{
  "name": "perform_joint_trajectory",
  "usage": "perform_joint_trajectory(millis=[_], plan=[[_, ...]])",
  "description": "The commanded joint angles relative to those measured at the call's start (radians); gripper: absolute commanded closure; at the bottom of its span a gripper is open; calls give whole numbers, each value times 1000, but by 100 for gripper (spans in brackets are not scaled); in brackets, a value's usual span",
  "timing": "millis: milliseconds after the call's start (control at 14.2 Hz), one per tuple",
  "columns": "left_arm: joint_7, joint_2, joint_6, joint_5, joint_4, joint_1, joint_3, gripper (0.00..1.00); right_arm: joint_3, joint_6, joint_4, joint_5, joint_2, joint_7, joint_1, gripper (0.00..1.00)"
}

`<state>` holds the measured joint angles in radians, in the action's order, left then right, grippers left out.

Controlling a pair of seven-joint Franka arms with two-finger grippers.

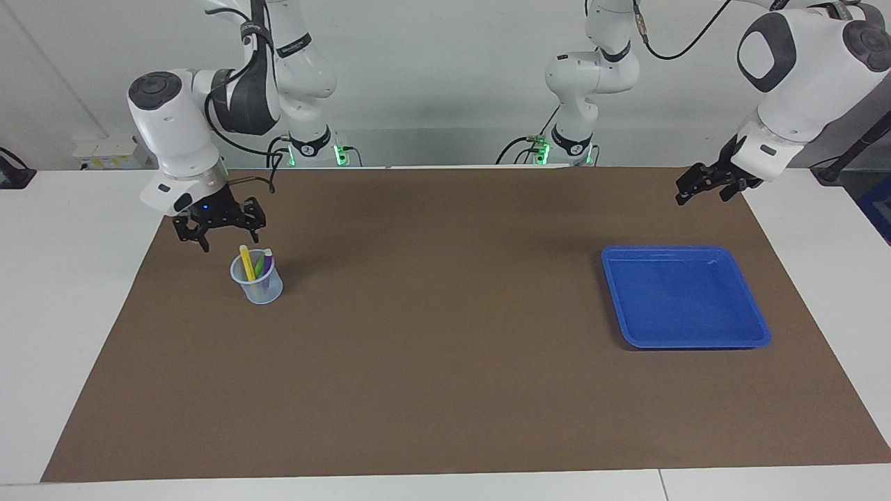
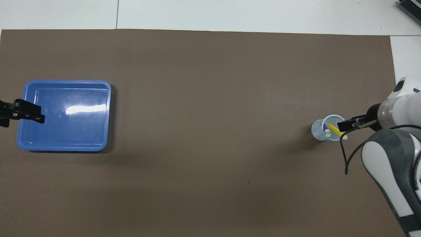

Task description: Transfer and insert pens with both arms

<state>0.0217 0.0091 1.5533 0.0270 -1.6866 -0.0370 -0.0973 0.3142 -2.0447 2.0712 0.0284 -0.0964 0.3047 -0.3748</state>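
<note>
Right claw (image 1: pixel 224 239): spread wide, gripping nothing, fingers pointing down. Hung in the air just above the rim of the cup (image 1: pixel 257 287), off to the side toward the right arm's end of the table, clear of the pens. From overhead, tip of the same claw (image 2: pixel 344 125) overlapping the edge of the cup (image 2: pixel 319 131).

Inside the cup: all three pens, standing tilted, pale cap ends up. Yellow pen (image 1: pixel 246 263) tallest and leaning toward the claw; green pen (image 1: pixel 259 265) beside it; purple pen (image 1: pixel 266 260) on the side away from the claw. From overhead, yellow pen (image 2: pixel 335 128) lying across the cup's mouth, purple pen (image 2: pixel 325 125) showing next to it, green one too small to pick out there. Cup itself clear plastic, upright on the brown mat (image 1: pixel 445 362), near the right arm's end.

Left claw (image 1: pixel 698 192): also spread wide and empty, waiting up in the air over the mat at the left arm's end. From overhead, seen as a dark bar (image 2: pixel 30 113) over the edge of the tray (image 2: pixel 65 138).

Blue tray (image 1: pixel 686 299): flat on the mat toward the left arm's end, well apart from the cup, nothing in it. White table (image 1: pixel 69 313) showing on three sides of the mat.
</note>
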Motion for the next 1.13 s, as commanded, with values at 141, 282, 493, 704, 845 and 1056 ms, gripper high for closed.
perform_joint_trajectory(millis=[141, 282, 493, 704, 845, 1056], plan=[[6, -49, 36, -16, -58, 22, 13, 0, 16, 161, -164, 16, 17, 7, -13, 0], [4, -57, 36, -16, -59, 26, 13, 0, 16, 234, -242, 15, 36, 7, -10, 0], [9, -58, 44, -18, -58, 26, 16, 0, 17, 287, -301, 13, 40, 7, -6, 0], [7, -60, 45, -18, -56, 28, 39, 0, 22, 328, -354, 4, 38, 7, 5, 0], [3, -60, 48, -18, -53, 46, 73, 0, 20, 324, -367, -2, 47, 5, 23, 0], [0, -63, 41, -18, -47, 59, 94, 0, 5, 331, -382, -5, 49, -31, 63, 0]])
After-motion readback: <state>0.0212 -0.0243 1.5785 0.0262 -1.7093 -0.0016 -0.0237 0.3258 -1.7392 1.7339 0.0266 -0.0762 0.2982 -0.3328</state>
